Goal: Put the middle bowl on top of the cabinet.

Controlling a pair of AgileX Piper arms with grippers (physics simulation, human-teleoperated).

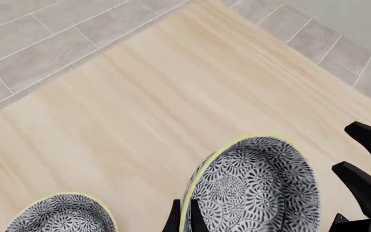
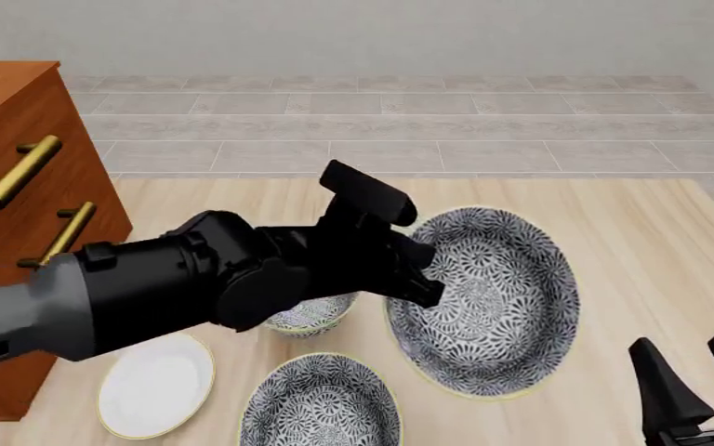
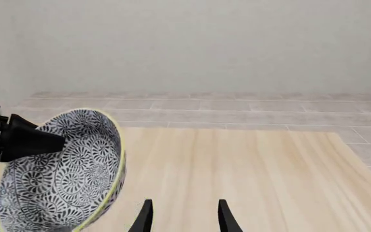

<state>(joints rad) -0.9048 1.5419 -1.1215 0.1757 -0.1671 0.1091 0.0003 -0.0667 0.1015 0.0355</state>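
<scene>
A pale wooden table (image 2: 630, 223) stands on grey floor tiles before a plain wall, with the tall reddish-brown cabinet (image 2: 16, 139) at its left end. Your left pincer (image 2: 413, 269) is clamped on the rim of a wide floral bowl (image 2: 494, 297), which hangs tilted well above the table, its inside turned toward the front camera. Whether this is the middle bowl is a judgement: it looks the widest of the three patterned ones. A second patterned bowl (image 2: 320, 404) sits near the table's front edge, a third (image 2: 311, 314) is half hidden under your arm, and a plain white plate (image 2: 156, 386) lies beside them. Your right pincer (image 2: 702, 390) waits spread wide and empty at the front right corner. So grasp and lift look done. What remains is the carry leftward, levelling the bowl, setting it on the cabinet top and letting go.
</scene>
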